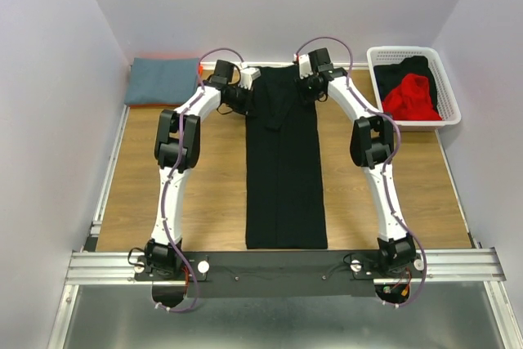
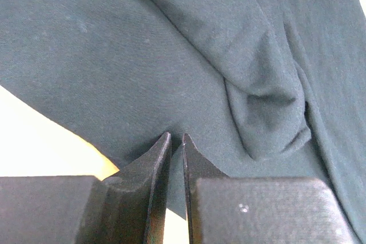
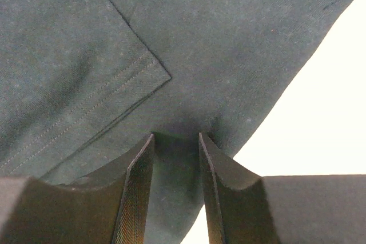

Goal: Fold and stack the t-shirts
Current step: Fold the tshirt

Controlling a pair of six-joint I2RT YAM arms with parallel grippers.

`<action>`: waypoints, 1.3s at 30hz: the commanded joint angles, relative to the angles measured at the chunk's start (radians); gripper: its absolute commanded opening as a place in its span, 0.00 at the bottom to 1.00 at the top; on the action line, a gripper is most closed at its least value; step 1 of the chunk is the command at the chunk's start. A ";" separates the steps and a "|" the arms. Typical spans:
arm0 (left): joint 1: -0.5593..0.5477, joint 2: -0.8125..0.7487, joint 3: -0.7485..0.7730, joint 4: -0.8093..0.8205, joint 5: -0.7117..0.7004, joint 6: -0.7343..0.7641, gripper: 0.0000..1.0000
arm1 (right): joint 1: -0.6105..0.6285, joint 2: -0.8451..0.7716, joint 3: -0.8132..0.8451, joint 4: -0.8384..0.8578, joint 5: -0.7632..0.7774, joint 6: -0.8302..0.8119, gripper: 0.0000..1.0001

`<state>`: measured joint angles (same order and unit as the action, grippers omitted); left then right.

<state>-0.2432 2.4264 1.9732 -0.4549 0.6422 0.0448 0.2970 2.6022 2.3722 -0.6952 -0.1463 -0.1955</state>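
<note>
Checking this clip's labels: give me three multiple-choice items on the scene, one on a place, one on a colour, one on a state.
1. Where does the red t-shirt lie?
A) in the white basket
B) at the table's centre
C) on the floor

2. What colour tops the folded pile at the far left corner?
A) red
B) slate-blue
C) white

3. How does the central black t-shirt lie?
A) balled up
B) spread out, sleeves wide
C) folded into a long strip

Answers:
1 A, the red cloth sits inside the basket's walls.
2 B, the pile's top layer is slate-blue.
3 C, it lies as one narrow strip.
</note>
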 commanded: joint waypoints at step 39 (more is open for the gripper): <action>-0.045 -1.202 -0.635 -0.105 0.044 0.702 0.97 | 0.100 -1.092 -0.681 -0.211 -0.234 -0.422 1.00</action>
<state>-0.2035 1.2694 1.5398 -0.2642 0.6430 0.4599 0.3428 1.5631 1.8668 -0.6651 -0.3164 -0.4862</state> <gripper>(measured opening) 0.974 0.998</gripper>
